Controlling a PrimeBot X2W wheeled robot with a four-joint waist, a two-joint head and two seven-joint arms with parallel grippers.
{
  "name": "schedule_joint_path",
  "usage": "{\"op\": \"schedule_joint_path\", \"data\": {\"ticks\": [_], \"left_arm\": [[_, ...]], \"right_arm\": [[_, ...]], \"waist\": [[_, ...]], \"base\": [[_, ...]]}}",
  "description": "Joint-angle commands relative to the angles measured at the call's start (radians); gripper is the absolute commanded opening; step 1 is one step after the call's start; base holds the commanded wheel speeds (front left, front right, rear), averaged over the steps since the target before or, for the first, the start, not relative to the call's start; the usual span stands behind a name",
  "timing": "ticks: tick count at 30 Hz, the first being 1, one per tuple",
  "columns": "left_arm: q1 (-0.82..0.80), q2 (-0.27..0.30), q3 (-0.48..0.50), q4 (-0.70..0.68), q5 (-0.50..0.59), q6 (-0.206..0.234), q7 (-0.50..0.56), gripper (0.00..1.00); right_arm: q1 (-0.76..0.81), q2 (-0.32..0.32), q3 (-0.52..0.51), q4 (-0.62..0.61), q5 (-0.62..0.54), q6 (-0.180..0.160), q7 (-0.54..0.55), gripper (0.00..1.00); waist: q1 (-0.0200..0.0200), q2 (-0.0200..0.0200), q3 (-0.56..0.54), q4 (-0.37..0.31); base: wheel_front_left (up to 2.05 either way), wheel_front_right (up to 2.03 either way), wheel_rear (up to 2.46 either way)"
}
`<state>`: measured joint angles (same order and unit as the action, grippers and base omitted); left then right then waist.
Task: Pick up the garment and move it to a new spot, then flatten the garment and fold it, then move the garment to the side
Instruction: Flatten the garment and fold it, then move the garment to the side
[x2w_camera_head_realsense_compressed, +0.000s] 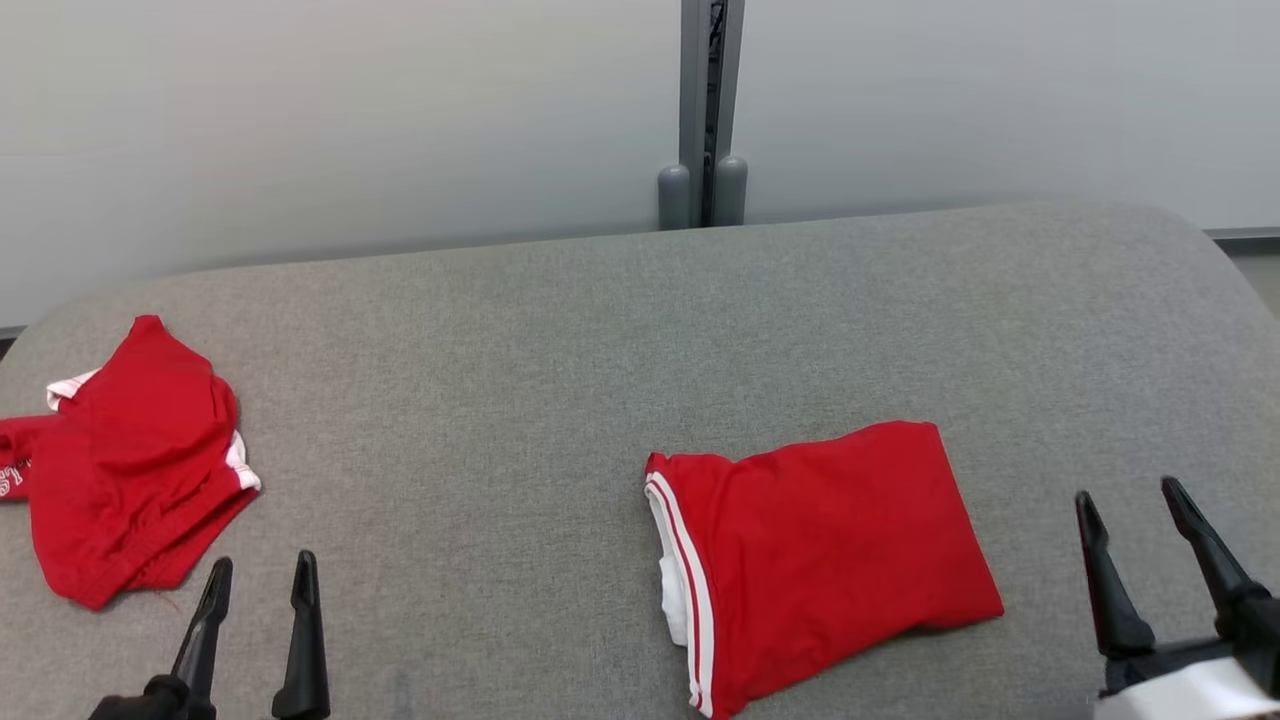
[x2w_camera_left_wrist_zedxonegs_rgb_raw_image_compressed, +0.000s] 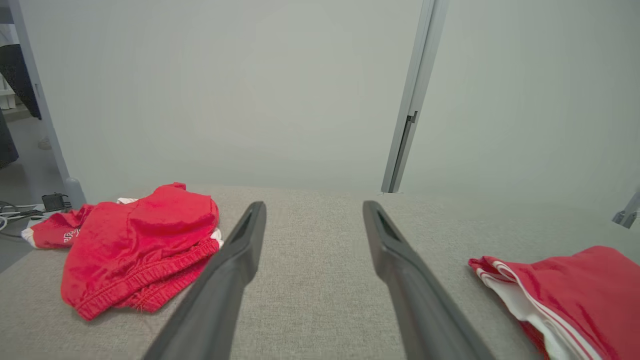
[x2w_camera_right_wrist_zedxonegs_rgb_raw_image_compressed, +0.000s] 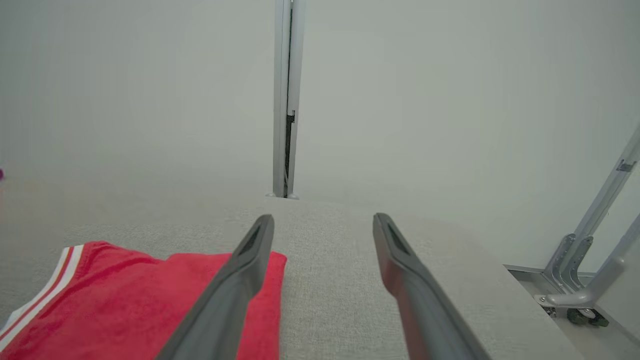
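A folded red garment (x2w_camera_head_realsense_compressed: 820, 545) with white stripes along its left hem lies flat on the grey table (x2w_camera_head_realsense_compressed: 560, 330), right of centre near the front edge. It also appears at the lower right of the left wrist view (x2w_camera_left_wrist_zedxonegs_rgb_raw_image_compressed: 565, 295) and lower left of the right wrist view (x2w_camera_right_wrist_zedxonegs_rgb_raw_image_compressed: 140, 305). My right gripper (x2w_camera_head_realsense_compressed: 1135, 500) stands open just right of it, touching nothing; in its own view the fingers (x2w_camera_right_wrist_zedxonegs_rgb_raw_image_compressed: 322, 220) are spread over bare cloth. My left gripper (x2w_camera_head_realsense_compressed: 262, 565) is open at the lower left, empty (x2w_camera_left_wrist_zedxonegs_rgb_raw_image_compressed: 312, 205).
A second red garment (x2w_camera_head_realsense_compressed: 130, 460), crumpled with white trim, lies at the table's left edge, just beyond my left gripper (x2w_camera_left_wrist_zedxonegs_rgb_raw_image_compressed: 135, 245). A grey post (x2w_camera_head_realsense_compressed: 710, 110) stands behind the table against pale wall panels. Metal frame legs (x2w_camera_right_wrist_zedxonegs_rgb_raw_image_compressed: 585, 260) show past the table's right edge.
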<state>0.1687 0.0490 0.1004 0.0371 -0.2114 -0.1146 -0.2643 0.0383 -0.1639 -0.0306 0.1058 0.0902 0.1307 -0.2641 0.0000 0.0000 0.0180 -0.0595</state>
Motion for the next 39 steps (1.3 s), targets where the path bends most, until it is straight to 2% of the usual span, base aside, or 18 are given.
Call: {"op": "schedule_joint_path", "data": {"ticks": [1, 8, 13, 17, 19, 21, 23, 28, 34, 36, 39], "left_arm": [[0.011, 0.004, 0.003, 0.006, 0.004, -0.002, 0.0, 1.0], [0.032, 0.004, 0.002, 0.012, -0.014, 0.014, 0.0, 1.0], [0.023, 0.004, -0.003, 0.005, -0.016, 0.016, 0.0, 1.0], [0.017, 0.003, -0.007, -0.001, -0.014, 0.012, 0.0, 1.0], [0.003, 0.004, -0.012, -0.002, -0.011, 0.008, 0.0, 1.0], [-0.01, 0.004, -0.018, -0.001, -0.009, 0.004, 0.0, 1.0], [-0.024, 0.004, -0.027, 0.001, -0.006, 0.002, 0.0, 1.0], [-0.054, 0.004, -0.026, 0.007, 0.003, -0.007, 0.0, 1.0], [-0.081, 0.004, -0.013, 0.004, 0.011, -0.013, 0.0, 1.0], [-0.087, 0.003, -0.01, 0.0, 0.012, -0.014, 0.0, 1.0], [-0.098, 0.003, -0.007, -0.006, 0.016, -0.016, 0.0, 1.0]], "right_arm": [[0.01, -0.003, -0.011, 0.003, 0.003, 0.0, 0.0, 1.0], [0.04, 0.01, -0.024, 0.048, 0.026, 0.0, 0.0, 1.0], [-0.003, -0.003, 0.03, 0.109, 0.13, 0.0, 0.003, 1.0], [-0.11, -0.086, 0.12, 0.159, 0.274, 0.0, 0.168, 1.0], [-0.166, -0.14, 0.166, 0.18, 0.315, 0.0, 0.274, 1.0], [-0.219, -0.162, 0.185, 0.207, 0.378, 0.0, 0.36, 1.0], [-0.261, -0.2, 0.22, 0.239, 0.395, 0.0, 0.434, 1.0], [-0.323, -0.203, 0.291, 0.319, 0.488, 0.0, 0.536, 1.0], [-0.377, -0.179, 0.343, 0.436, 0.545, 0.0, 0.575, 1.0], [-0.397, -0.17, 0.362, 0.456, 0.56, 0.0, 0.574, 0.0], [-0.45, -0.18, 0.362, 0.47, 0.573, 0.0, 0.535, 0.0]], "waist": [[0.0, 0.0, -0.01, 0.0], [0.0, 0.0, -0.028, 0.013], [0.0, 0.0, -0.019, 0.031], [0.0, 0.0, 0.013, 0.042], [0.0, 0.0, 0.038, 0.05], [0.0, 0.0, 0.061, 0.063], [0.0, 0.0, 0.082, 0.08], [0.0, 0.0, 0.123, 0.113], [0.0, 0.0, 0.161, 0.126], [0.0, 0.0, 0.175, 0.122], [0.0, 0.0, 0.203, 0.104]], "base": [[0.0, 0.0, 0.0], [0.0, 0.0, 0.0], [0.0, 0.0, 0.0], [0.0, 0.0, 0.0], [0.0, 0.0, 0.0], [0.0, 0.0, 0.0], [0.0, 0.0, 0.0], [0.0, 0.0, 0.0], [0.0, 0.0, 0.0], [0.0, 0.0, 0.0], [0.0, 0.0, 0.0]]}}
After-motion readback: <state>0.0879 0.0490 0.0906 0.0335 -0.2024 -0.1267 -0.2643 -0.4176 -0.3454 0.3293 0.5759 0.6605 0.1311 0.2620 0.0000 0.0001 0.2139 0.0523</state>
